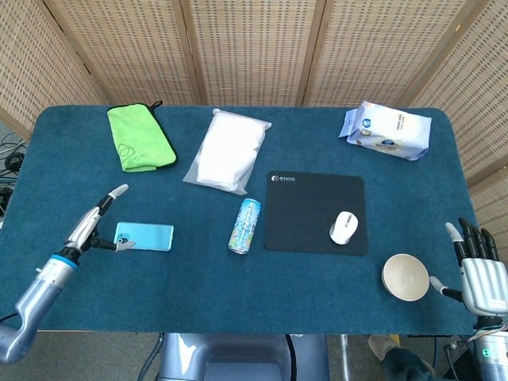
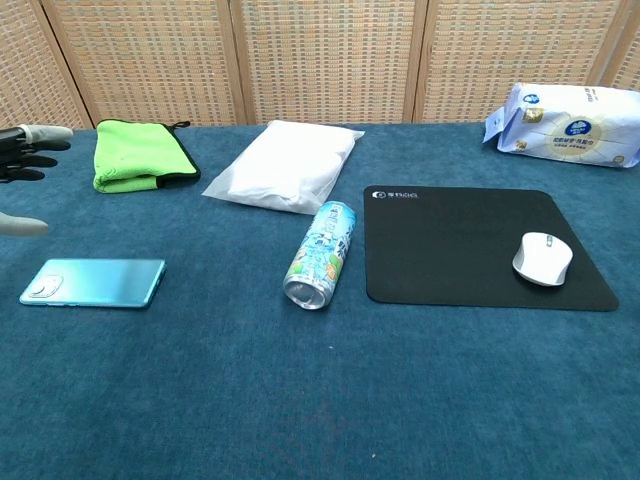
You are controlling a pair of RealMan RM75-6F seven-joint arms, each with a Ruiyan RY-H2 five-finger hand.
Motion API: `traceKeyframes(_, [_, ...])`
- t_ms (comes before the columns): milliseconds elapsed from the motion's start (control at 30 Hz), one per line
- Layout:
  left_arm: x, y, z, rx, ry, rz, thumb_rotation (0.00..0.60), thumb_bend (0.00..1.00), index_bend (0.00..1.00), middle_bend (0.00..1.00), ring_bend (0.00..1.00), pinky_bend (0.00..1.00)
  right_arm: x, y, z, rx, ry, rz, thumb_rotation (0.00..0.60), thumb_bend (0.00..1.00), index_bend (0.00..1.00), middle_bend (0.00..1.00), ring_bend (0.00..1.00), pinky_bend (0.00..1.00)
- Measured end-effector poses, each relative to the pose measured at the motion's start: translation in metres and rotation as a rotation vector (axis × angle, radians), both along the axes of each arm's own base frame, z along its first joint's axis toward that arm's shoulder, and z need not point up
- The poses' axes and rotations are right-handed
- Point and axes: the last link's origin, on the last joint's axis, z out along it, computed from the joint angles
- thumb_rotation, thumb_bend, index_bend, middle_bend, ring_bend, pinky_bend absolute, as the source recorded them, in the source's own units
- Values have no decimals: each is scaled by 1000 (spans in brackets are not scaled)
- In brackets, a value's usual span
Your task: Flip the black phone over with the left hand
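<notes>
The phone [image 1: 144, 236] lies flat on the blue cloth at the left, its teal back with the camera facing up; the chest view shows the phone [image 2: 92, 282] at the left too. My left hand [image 1: 98, 225] hovers just left of it, fingers apart, holding nothing; only its fingertips [image 2: 30, 140] show at the chest view's left edge. My right hand [image 1: 476, 266] hangs open off the table's right front corner.
A drink can [image 1: 244, 226] lies on its side right of the phone. A black mouse pad [image 1: 309, 214] carries a white mouse [image 1: 344, 227]. A green cloth [image 1: 140, 136], white bag [image 1: 228, 151], wipes pack [image 1: 386, 129] and bowl [image 1: 406, 277] sit around.
</notes>
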Motion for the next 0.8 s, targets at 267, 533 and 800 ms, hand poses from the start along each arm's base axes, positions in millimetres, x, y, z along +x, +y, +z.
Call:
traceKeyframes(267, [-12, -18, 43, 114, 113, -44, 600, 9, 0, 0, 0, 0, 3, 1, 1, -2, -3, 11, 600, 0, 0, 0, 0, 0])
traceKeyframes(533, [-15, -60, 73, 215, 424, -49, 600, 0, 0, 0, 0, 0, 7, 4, 3, -7, -11, 25, 600, 0, 0, 0, 0, 0])
traceKeyframes(800, [-13, -119, 90, 348, 721, 12, 600, 0, 0, 0, 0, 0, 10, 6, 5, -9, -27, 42, 600, 0, 0, 0, 0, 0])
